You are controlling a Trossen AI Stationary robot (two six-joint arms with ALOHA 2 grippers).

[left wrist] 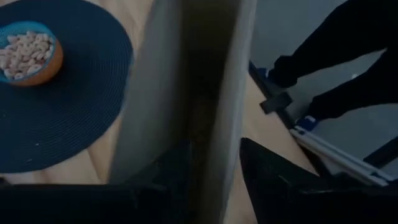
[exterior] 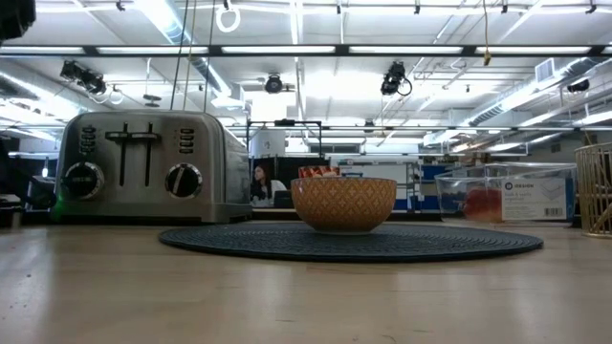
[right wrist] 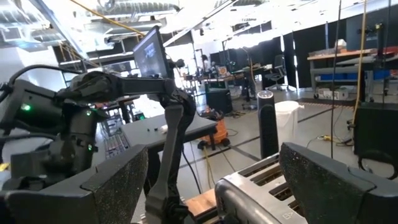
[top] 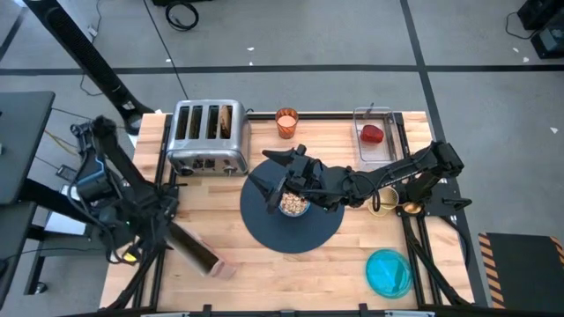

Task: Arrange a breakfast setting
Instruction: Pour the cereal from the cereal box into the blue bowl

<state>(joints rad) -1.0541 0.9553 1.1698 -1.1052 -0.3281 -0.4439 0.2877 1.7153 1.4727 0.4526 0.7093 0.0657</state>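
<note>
Left end effector (top: 171, 239) beyond low view

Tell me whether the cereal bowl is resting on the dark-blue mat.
Touching. The low view shows the bowl sitting directly on the mat, with no gap beneath its base.

Both arms (top: 115, 189) are matte black, jointed, cable-draped; the right hand (right wrist: 211, 180) has broad speckled fingers
</note>
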